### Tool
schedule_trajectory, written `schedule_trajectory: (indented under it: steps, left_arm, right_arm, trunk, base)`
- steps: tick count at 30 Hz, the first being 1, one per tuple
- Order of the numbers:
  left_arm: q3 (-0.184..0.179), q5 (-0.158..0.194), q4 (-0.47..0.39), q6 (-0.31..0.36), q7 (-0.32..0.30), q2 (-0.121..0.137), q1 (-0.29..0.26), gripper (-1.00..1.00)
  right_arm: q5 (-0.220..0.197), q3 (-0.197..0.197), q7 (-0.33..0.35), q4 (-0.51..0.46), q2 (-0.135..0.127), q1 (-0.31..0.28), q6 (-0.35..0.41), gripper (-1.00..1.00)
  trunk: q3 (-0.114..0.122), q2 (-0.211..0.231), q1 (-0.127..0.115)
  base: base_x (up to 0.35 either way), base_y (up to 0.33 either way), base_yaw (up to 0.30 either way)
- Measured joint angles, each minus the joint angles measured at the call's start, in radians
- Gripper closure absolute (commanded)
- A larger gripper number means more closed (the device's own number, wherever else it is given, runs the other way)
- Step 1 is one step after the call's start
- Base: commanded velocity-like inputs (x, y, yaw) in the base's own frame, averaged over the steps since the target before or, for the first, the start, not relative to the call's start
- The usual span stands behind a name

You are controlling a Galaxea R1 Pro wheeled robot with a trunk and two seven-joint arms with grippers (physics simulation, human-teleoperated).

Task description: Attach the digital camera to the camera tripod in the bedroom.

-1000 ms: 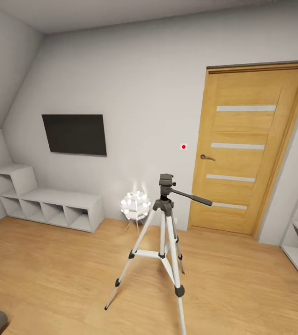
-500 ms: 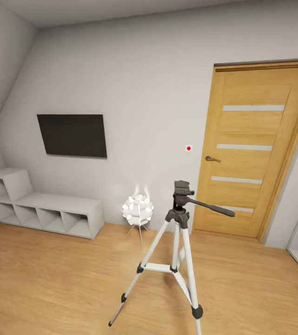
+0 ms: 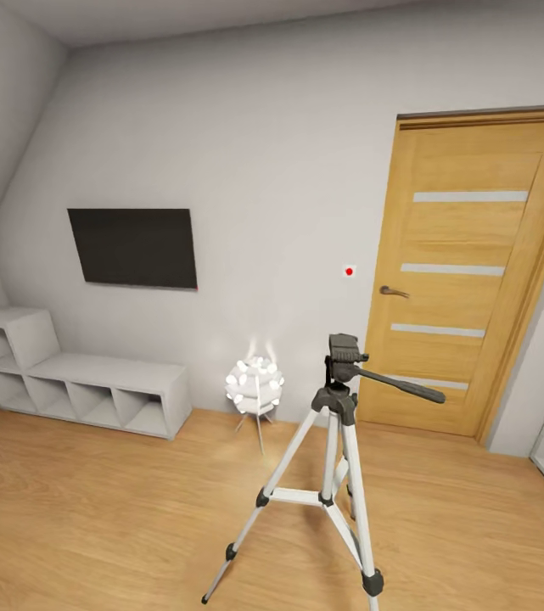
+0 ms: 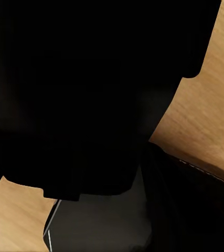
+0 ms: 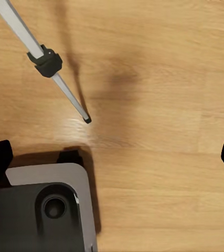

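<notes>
Ahead of the right gripper (image 5: 112, 152), whose fingertips sit wide apart, one camera tripod (image 3: 333, 475) leg foot touches the wood floor (image 5: 159, 79). One tripod, three legs. Left gripper's spread: cannot tell, dark.

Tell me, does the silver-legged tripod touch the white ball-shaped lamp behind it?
Apart. In the head view, the silver-legged tripod stands nearer on the light wood floor, and bare floor shows between its feet and the thin legs of the white ball-shaped lamp.
</notes>
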Motion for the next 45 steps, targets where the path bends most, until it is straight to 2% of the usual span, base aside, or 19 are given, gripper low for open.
schedule_trajectory:
  steps: [21, 45]
  left_arm:
    - [0.000, 0.000, 0.000, -0.001, 0.000, 0.000, 0.000, 1.00]
    - [0.000, 0.002, 0.000, -0.005, 0.002, 0.000, 0.000, 1.00]
  right_arm:
    - [0.000, 0.000, -0.003, 0.001, 0.002, 0.000, 0.002, -1.00]
    - [0.000, 0.000, -0.002, 0.001, 0.002, 0.000, 0.001, -1.00]
  trunk:
    - [0.000, 0.000, 0.000]
    - [0.000, 0.000, 0.000]
  base:
    - [0.000, 0.000, -0.008]
    - [0.000, 0.000, -0.228]
